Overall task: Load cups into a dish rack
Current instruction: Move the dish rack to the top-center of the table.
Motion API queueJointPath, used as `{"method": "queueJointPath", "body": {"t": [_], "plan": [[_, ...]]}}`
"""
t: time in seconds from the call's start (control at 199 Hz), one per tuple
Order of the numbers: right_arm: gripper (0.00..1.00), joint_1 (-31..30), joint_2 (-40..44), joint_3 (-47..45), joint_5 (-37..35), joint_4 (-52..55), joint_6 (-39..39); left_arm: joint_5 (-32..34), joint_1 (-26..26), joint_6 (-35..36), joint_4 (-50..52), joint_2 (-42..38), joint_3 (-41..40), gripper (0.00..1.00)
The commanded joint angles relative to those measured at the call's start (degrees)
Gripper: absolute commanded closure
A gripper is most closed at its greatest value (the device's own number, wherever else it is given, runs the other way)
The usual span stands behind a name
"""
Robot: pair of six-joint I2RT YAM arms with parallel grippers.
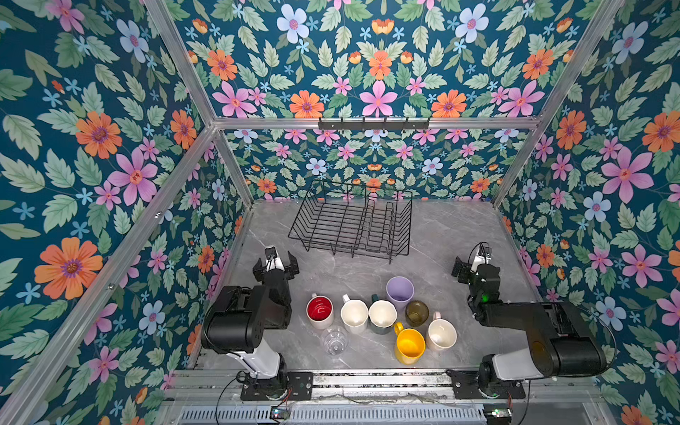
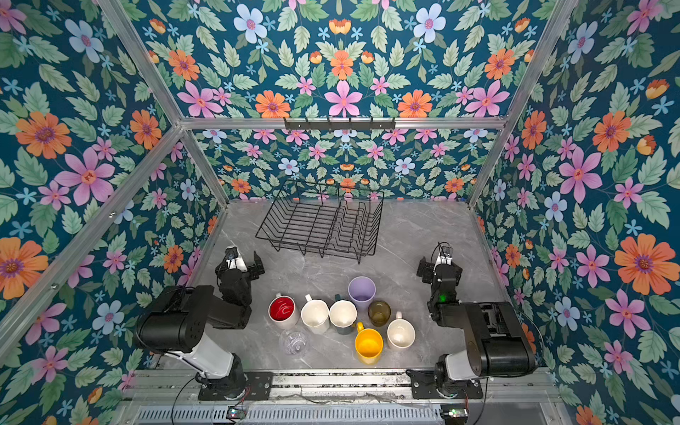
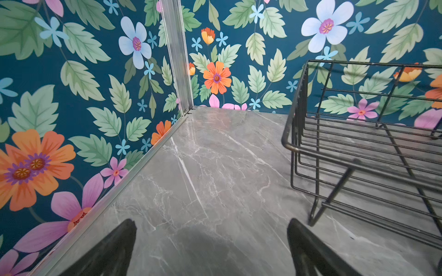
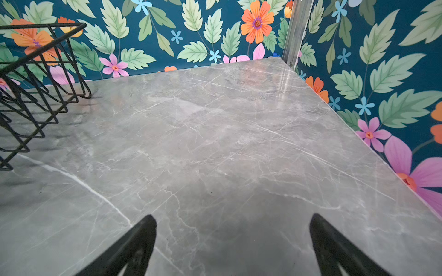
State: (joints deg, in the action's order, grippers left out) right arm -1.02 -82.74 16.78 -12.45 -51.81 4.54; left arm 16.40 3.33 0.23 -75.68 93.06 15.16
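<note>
The black wire dish rack (image 1: 331, 225) stands empty at the back of the grey table, seen also in the left wrist view (image 3: 311, 153) and the right wrist view (image 4: 40, 100). The cups stand grouped near the front: a red-inside mug (image 1: 319, 310), a white mug (image 1: 354, 315), a dark green mug (image 1: 382, 315), a lilac tumbler (image 1: 400, 290), an olive glass (image 1: 417, 312), a cream mug (image 1: 441, 333), a yellow mug (image 1: 409, 346) and a clear glass (image 1: 335, 340). My left gripper (image 1: 276, 268) (image 3: 211, 222) hangs open left of the cups. Right of them my right gripper (image 2: 439, 270) (image 4: 232, 216) is open. Both hold nothing.
Floral walls with aluminium frame posts (image 1: 235, 176) close in the marble table (image 1: 449, 235) on three sides. A black hook rail (image 1: 373, 124) is mounted high on the back wall. The arm bases (image 1: 276, 386) sit on a metal rail at the front edge.
</note>
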Motion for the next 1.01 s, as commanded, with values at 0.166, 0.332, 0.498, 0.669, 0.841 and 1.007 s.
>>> {"method": "queueJointPath", "body": {"t": [0.166, 0.332, 0.498, 0.669, 0.841, 1.007], "plan": [[0.01, -0.04, 0.03, 0.27, -0.29, -0.59, 0.30, -1.64, -0.08, -0.47, 0.80, -0.24, 0.06, 0.00], [0.01, -0.07, 0.03, 0.28, -0.30, -0.65, 0.30, -1.61, -0.08, -0.42, 0.87, -0.24, 0.05, 0.00], [0.01, -0.04, 0.03, 0.20, -0.26, -0.57, 0.30, -1.95, -0.17, -0.67, 1.16, -0.22, 0.22, 0.00], [0.01, -0.04, 0.03, 0.34, -0.29, -0.60, 0.30, -1.91, -0.17, -0.67, 1.23, -0.24, 0.22, 0.00], [0.01, -0.04, 0.03, 0.26, -0.29, -0.65, 0.30, -1.83, -0.20, -0.50, 0.57, -0.33, -0.11, 0.00], [0.01, -0.04, 0.10, -0.01, -0.56, -1.08, 0.08, -0.69, 0.00, -0.30, 8.30, -7.65, 0.59, 0.00]]}}
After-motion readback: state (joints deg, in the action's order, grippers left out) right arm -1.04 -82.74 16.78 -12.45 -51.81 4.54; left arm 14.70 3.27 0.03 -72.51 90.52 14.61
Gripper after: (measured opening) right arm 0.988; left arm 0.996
